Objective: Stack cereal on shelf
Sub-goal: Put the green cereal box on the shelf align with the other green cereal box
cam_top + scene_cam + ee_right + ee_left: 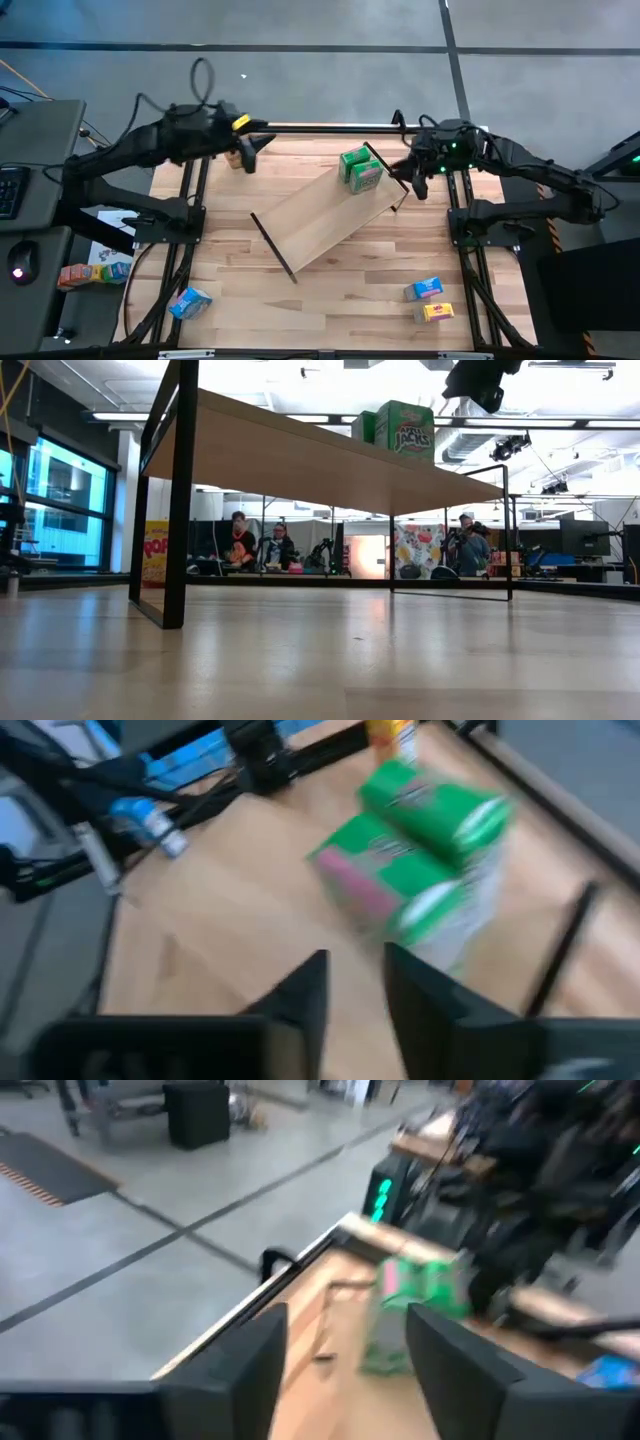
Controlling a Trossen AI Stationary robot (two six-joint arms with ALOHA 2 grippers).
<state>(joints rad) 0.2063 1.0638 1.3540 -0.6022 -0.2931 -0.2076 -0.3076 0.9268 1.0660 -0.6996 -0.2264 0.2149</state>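
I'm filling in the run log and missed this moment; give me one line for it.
shelf: two green cereal boxes on far end | left claw: empty, far-left | right claw: empty beside boxes | blue, yellow, blue boxes on tabletop

Shelf point(325, 225): light wood board, smooth, matt top; thin dark end panels looked like matt black metal. Table point(350, 300): pale wood in plank pattern, smooth, with a soft sheen in the low view. Green cereal boxes point(360, 168): printed card, slightly glossy fronts. Blue box point(427, 289) and yellow box point(437, 312): same printed card. Left gripper point(247, 158) and right gripper point(417, 185): dark matt plastic fingers. Floor beyond the table: grey, smooth, dull.
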